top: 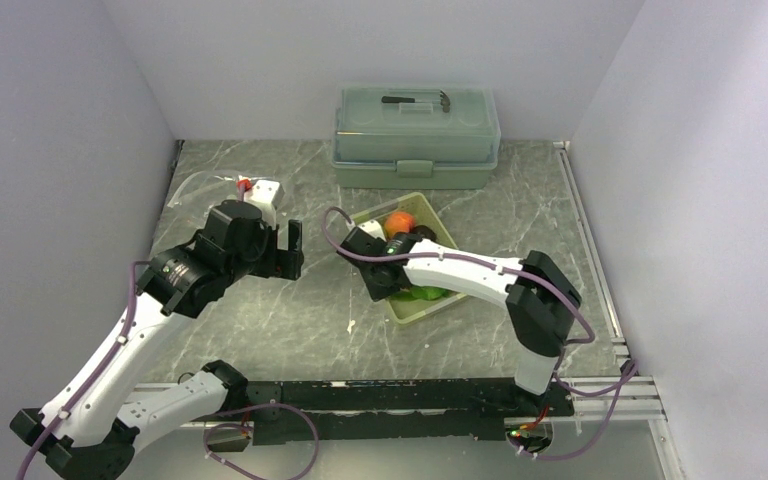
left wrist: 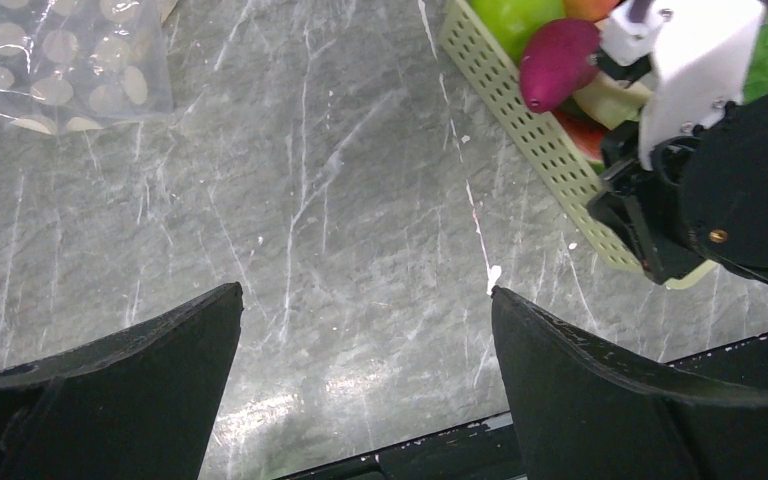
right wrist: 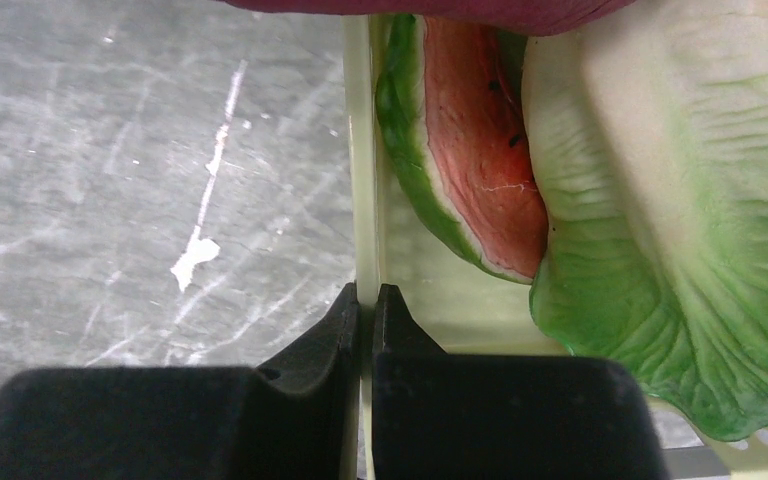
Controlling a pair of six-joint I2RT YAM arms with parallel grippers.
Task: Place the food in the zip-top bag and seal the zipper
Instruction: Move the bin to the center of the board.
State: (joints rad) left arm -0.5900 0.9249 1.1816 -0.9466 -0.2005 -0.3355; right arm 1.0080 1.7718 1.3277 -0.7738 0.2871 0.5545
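Observation:
The clear polka-dot zip-top bag (top: 196,189) lies flat at the back left; one corner of it shows in the left wrist view (left wrist: 60,60). Its zipper cannot be made out. The food lies in the pale yellow-green perforated tray (top: 430,306): orange fruit (top: 400,222), dark round piece (top: 423,234), purple root (left wrist: 557,62), green fruit (left wrist: 515,15), watermelon slice (right wrist: 480,150), lettuce (right wrist: 680,200). My right gripper (right wrist: 367,300) is shut on the tray's left wall (right wrist: 363,150); it also shows in the top view (top: 378,283). My left gripper (left wrist: 365,292) is open and empty above bare table, between bag and tray (top: 290,250).
A lidded grey-green box (top: 416,135) stands at the back centre. A small white block with a red piece (top: 260,189) is part of the left arm's wrist. White walls close in the left, back and right. The right arm's wrist (left wrist: 720,170) hangs over the tray.

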